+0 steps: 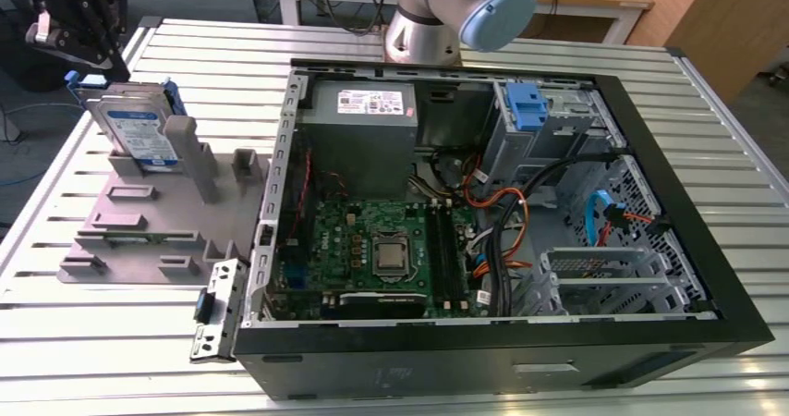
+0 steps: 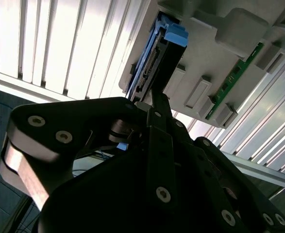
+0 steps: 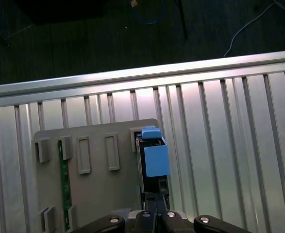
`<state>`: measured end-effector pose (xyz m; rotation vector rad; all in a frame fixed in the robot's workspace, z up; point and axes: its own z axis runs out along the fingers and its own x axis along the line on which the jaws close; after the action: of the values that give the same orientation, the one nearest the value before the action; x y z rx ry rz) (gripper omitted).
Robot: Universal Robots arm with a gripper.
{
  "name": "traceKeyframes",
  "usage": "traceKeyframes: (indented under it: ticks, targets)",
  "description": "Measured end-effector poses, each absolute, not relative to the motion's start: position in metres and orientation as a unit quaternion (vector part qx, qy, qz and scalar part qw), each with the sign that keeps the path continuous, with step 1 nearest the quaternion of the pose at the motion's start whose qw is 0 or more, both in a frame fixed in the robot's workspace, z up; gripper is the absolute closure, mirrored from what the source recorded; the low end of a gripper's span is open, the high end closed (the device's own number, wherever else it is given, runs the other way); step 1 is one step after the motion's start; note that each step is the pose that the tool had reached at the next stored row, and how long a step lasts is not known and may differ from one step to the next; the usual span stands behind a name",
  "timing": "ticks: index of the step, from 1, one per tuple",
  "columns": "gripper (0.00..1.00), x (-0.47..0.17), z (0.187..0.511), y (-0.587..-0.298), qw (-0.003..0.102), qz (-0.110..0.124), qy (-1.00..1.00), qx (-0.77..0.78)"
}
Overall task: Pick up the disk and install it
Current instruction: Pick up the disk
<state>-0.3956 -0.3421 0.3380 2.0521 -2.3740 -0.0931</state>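
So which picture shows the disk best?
The exterior view: the disk stands upright in the grey holder, its blue-and-white label facing the camera. Both wrist views catch it edge-on, mostly thin side and blue carrier.

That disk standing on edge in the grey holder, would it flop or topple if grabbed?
Probably stiff: the disk looks like a metal slab in a blue frame, so likely heavy for its size. On edge, it might tip without the holder bracing it.

Even, soft indoor light throughout; glare bleaches the slatted table (image 2: 59, 43) in the second wrist view.
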Motion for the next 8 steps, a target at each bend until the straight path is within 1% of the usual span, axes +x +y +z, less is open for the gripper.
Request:
traceKeyframes:
  ticks: [1,3,4,6,7,8]
  targets:
    - [0.89,-0.3956,0.338,-0.3421,0.001,-0.03,-0.756,0.654]
    - [0.77,-0.3956,0.338,-0.3421,0.001,-0.03,-0.756,0.654]
    - [0.77,-0.3956,0.338,-0.3421,0.001,-0.03,-0.756,0.654]
    - [0.65,-0.3956,0.338,-0.342,0.001,-0.03,-0.756,0.654]
    - [0.65,-0.3956,0.338,-0.342,0.001,-0.03,-0.756,0.654]
    - [0.59,-0.3956,0.3379,-0.342,0.001,-0.03,-0.756,0.654]
